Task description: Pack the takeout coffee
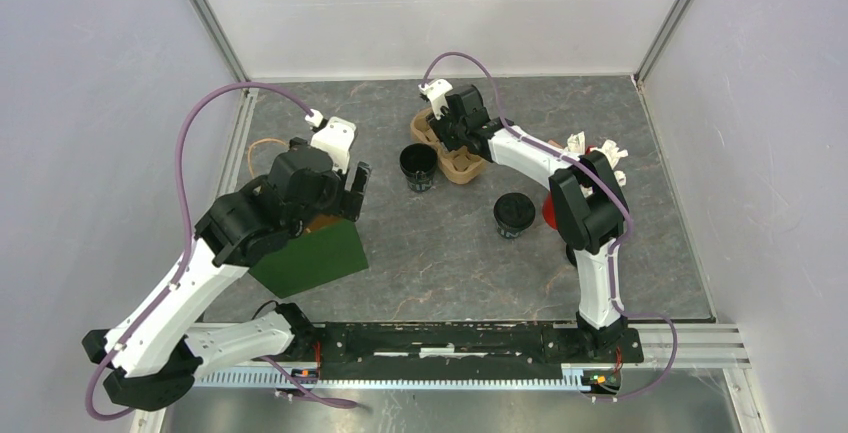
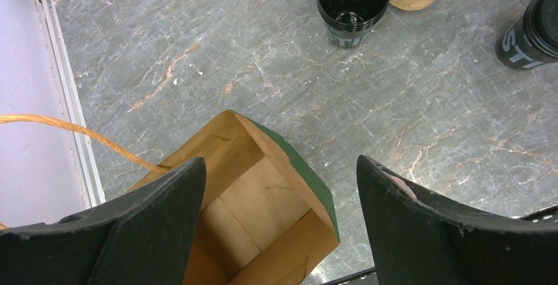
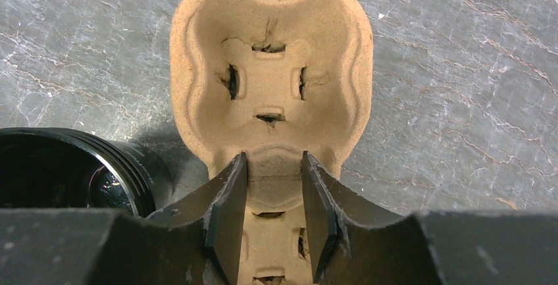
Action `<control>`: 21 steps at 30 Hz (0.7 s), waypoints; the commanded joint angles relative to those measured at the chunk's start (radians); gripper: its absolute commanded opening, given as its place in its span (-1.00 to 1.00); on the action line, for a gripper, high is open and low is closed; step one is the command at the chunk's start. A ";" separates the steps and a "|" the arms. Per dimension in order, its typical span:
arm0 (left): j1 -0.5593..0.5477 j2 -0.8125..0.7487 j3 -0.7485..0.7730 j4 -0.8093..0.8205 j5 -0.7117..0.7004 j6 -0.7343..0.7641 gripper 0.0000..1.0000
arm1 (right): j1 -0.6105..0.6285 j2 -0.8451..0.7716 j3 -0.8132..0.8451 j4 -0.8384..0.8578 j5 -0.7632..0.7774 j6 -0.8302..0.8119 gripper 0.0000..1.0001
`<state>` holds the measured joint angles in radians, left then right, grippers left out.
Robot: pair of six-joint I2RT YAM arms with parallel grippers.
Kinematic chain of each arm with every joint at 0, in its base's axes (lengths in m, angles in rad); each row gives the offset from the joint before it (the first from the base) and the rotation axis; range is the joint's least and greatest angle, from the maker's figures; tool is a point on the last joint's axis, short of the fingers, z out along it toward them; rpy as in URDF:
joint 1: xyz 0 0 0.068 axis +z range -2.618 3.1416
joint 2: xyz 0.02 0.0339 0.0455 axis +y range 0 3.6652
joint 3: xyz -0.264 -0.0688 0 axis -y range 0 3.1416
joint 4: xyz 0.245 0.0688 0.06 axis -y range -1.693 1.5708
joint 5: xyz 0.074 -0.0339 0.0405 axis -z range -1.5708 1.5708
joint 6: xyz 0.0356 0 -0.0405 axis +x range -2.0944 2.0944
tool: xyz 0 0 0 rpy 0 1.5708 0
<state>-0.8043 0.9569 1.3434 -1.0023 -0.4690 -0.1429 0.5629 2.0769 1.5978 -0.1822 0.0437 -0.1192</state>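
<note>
The takeout coffee (image 1: 513, 215), a small black cup with a black lid, stands at mid-table; it also shows at the right edge of the left wrist view (image 2: 533, 31). A green paper bag (image 1: 312, 255) stands open at the left, its brown inside showing (image 2: 263, 199). My left gripper (image 1: 352, 185) hangs open and empty over the bag's mouth (image 2: 279, 163). My right gripper (image 1: 447, 131) is far back, its jaws part open over the narrow middle of the brown pulp cup-carrier tray (image 3: 270, 68), which also shows in the top view (image 1: 465, 163).
A stack of open black cups (image 1: 418, 166) stands just left of the tray and shows in both wrist views (image 2: 353, 2) (image 3: 59, 166). A red cup (image 1: 551, 215) with white sticks (image 1: 596, 150) sits behind my right arm. A metal rail (image 2: 62, 101) borders the left.
</note>
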 commanded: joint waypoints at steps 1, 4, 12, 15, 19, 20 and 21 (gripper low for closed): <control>0.012 0.017 -0.010 0.008 -0.021 -0.030 0.80 | -0.001 -0.010 0.043 -0.017 0.011 -0.010 -0.17; 0.019 0.021 -0.010 0.008 -0.019 -0.027 0.80 | -0.001 -0.014 0.037 -0.025 0.021 -0.004 0.02; 0.033 0.020 -0.012 0.008 -0.007 -0.026 0.80 | -0.008 0.009 0.021 -0.019 0.028 0.003 0.16; 0.034 0.019 -0.014 0.008 -0.004 -0.026 0.80 | -0.013 0.018 0.020 -0.013 0.011 0.014 0.13; 0.039 0.023 -0.016 0.008 0.001 -0.024 0.79 | -0.018 0.023 0.017 -0.005 -0.004 0.026 0.06; 0.040 0.025 -0.016 0.008 0.003 -0.025 0.79 | -0.020 0.022 0.017 -0.005 -0.007 0.029 0.05; 0.042 0.026 -0.016 0.007 0.004 -0.026 0.79 | -0.020 0.023 0.017 -0.005 -0.009 0.032 0.04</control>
<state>-0.7715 0.9829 1.3338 -1.0065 -0.4679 -0.1429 0.5522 2.0773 1.5990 -0.1967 0.0479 -0.1055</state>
